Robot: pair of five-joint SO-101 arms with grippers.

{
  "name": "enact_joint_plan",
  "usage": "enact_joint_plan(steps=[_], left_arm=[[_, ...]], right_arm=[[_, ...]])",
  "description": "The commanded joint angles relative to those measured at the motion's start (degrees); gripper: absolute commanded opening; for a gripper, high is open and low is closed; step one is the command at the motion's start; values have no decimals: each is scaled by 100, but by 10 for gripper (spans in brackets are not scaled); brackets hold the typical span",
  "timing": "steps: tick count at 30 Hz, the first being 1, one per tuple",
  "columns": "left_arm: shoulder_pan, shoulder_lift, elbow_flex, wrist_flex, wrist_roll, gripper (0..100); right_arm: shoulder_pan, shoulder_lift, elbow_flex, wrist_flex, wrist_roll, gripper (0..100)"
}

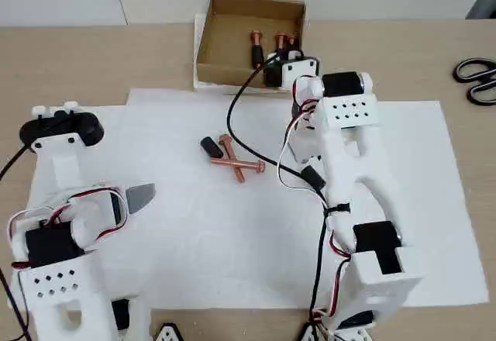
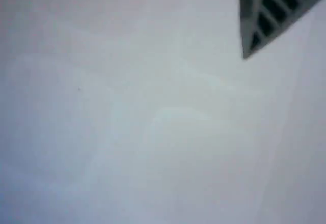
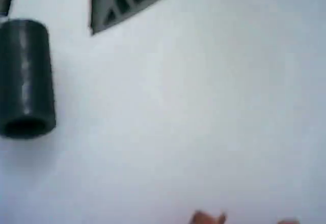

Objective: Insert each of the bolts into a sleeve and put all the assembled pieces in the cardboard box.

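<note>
Nearest, at 8 o'clock on the white paper [image 1: 194, 263], the left gripper [image 1: 139, 198] hangs low over bare sheet, folded back on its arm, likely parked clear of the work; whether it is open or closed cannot be told. At the sheet's centre lie two copper bolts [image 1: 235, 163], crossed and touching. A black sleeve [image 1: 211, 147] lies just beside them at 10 o'clock, seemingly placed where either arm can reach. The right wrist view looks down on a sleeve [image 3: 25, 76] lying on its side on the paper. Farther off, at 12 o'clock, the right gripper [image 1: 288, 70] sits over the paper to the right of the bolts, short of the cardboard box [image 1: 229, 31], and its state cannot be told either. Three assembled pieces [image 1: 256, 46] rest inside, so two bolts appear yet to be sleeved
</note>
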Motion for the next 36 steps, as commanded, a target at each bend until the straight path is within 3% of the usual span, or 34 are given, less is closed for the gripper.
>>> enact_joint_plan(steps=[1, 14, 36], left_arm=[[-9, -79, -22, -132, -18, 360], [-9, -79, -22, -132, -18, 360], [-9, -79, -22, -132, -18, 360]], right_arm=[[119, -13, -202, 207, 466, 106], [207, 1367, -88, -119, 712, 153], [189, 1956, -88, -549, 721, 151]])
